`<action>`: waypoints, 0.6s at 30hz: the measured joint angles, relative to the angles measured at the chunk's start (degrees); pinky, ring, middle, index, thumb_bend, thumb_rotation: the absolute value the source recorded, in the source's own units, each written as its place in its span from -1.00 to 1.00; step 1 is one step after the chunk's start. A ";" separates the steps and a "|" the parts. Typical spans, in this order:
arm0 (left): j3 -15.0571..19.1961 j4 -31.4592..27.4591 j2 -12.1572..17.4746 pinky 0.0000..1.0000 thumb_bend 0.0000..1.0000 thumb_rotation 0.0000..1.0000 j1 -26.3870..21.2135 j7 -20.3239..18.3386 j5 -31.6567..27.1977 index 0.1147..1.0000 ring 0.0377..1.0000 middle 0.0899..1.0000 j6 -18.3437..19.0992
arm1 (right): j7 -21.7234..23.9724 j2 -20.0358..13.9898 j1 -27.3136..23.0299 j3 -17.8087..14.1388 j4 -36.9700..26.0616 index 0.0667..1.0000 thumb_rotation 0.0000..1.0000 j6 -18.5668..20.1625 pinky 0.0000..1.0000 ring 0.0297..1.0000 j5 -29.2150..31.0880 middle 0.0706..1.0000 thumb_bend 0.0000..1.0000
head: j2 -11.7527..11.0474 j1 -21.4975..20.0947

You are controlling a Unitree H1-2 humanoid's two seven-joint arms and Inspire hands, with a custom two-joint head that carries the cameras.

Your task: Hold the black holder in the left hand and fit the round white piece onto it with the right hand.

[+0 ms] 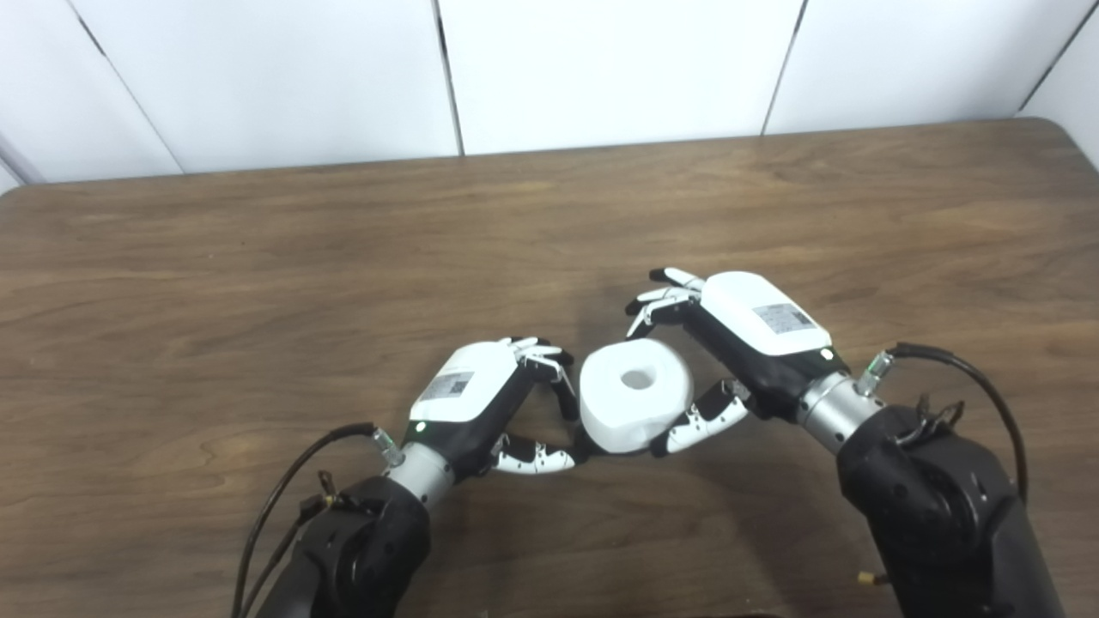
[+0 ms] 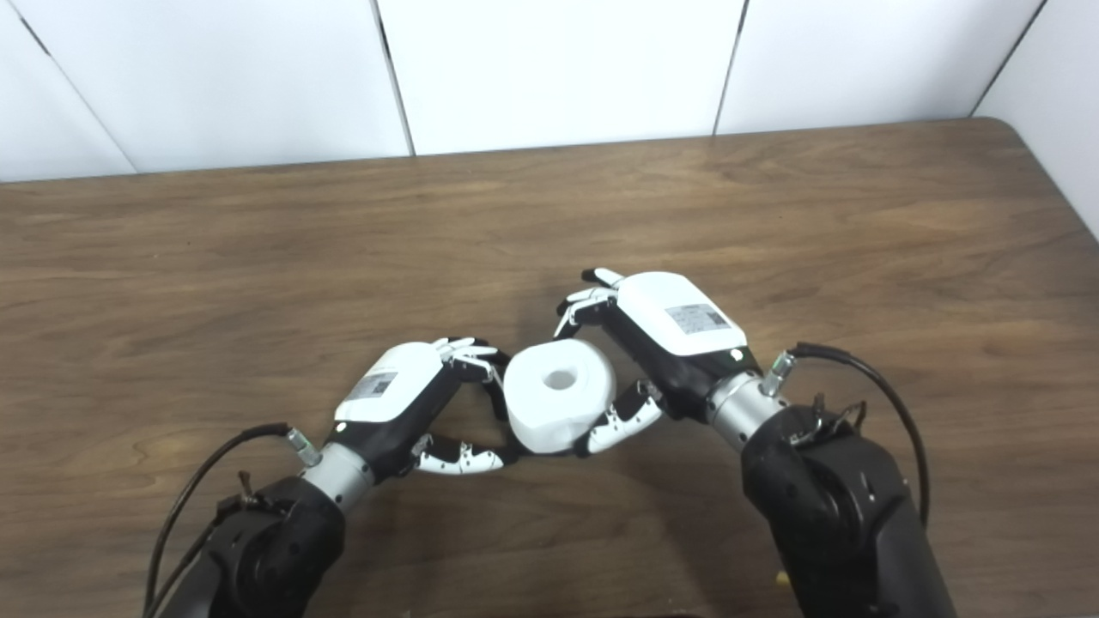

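The round white piece point(image 1: 635, 395), a thick roll with a centre hole, sits on the black holder between my two hands. Only a dark sliver of the black holder point(image 1: 585, 450) shows at the roll's lower left; the rest is hidden under the roll. My left hand point(image 1: 515, 403) is closed at the roll's left side, fingers against it and thumb reaching to the holder's base. My right hand point(image 1: 717, 352) cups the roll from the right. Its fingers point(image 1: 665, 300) are spread just behind the roll, apart from it, and its thumb rests on the roll's lower right side.
The brown wooden table point(image 1: 258, 283) runs wide on all sides of the hands. A white panelled wall point(image 1: 601, 69) stands behind its far edge. Black cables hang by both wrists.
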 measured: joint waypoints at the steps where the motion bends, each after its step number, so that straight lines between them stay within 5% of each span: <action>1: 0.01 -0.01 -0.06 0.81 0.00 -0.89 0.05 0.00 0.00 -0.15 0.83 0.66 0.00 | 0.94 -0.24 0.00 0.12 0.00 0.24 -0.13 0.15 0.75 0.95 -0.17 0.67 0.99 | 0.00 0.00; 18: 0.28 0.11 -0.61 0.80 0.00 -0.89 -0.16 -0.02 0.00 -0.15 0.81 0.64 0.40 | 5.86 -0.44 -0.83 0.15 0.00 0.32 -0.05 1.26 0.84 1.00 -1.02 0.72 1.00 | -0.61 0.00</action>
